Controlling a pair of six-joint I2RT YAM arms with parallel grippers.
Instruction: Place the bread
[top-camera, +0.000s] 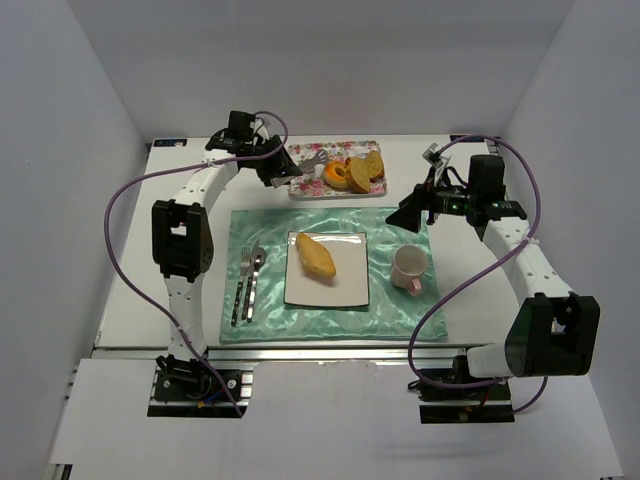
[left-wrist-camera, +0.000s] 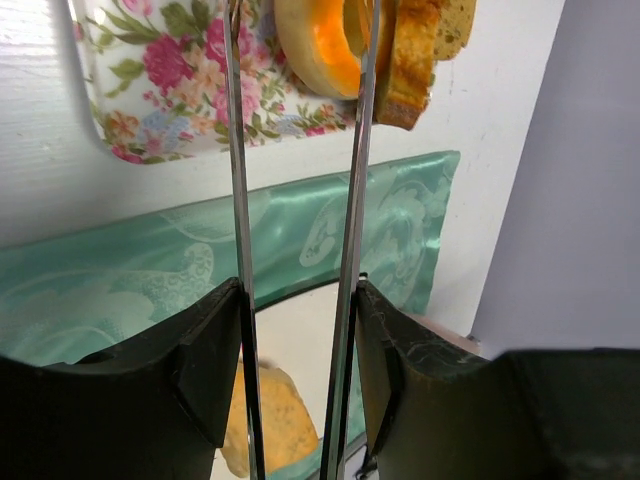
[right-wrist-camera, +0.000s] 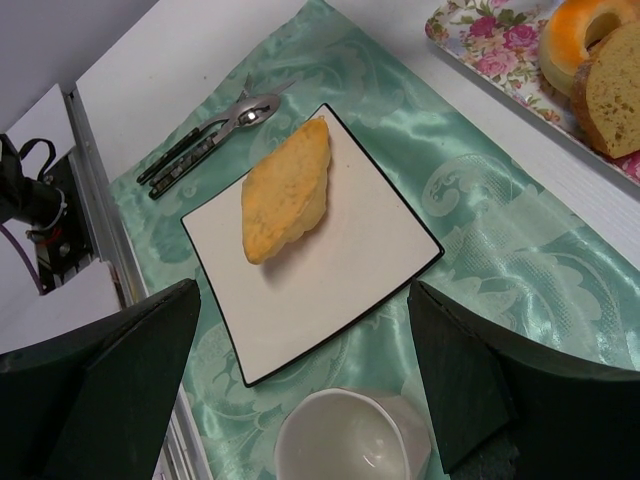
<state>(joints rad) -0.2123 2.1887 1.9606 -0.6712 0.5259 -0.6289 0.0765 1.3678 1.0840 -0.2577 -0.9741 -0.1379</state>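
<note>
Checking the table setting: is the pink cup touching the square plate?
Apart. The top external view shows a strip of green mat between the pink cup and the right edge of the square plate.

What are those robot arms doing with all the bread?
The left gripper is clamped on metal tongs, which reach out to the round bun on the flowery tray at the back. One long yellow roll already lies on the white plate in the middle. The right gripper is open and holds nothing, hovering over the green mat near the pink cup.
</note>
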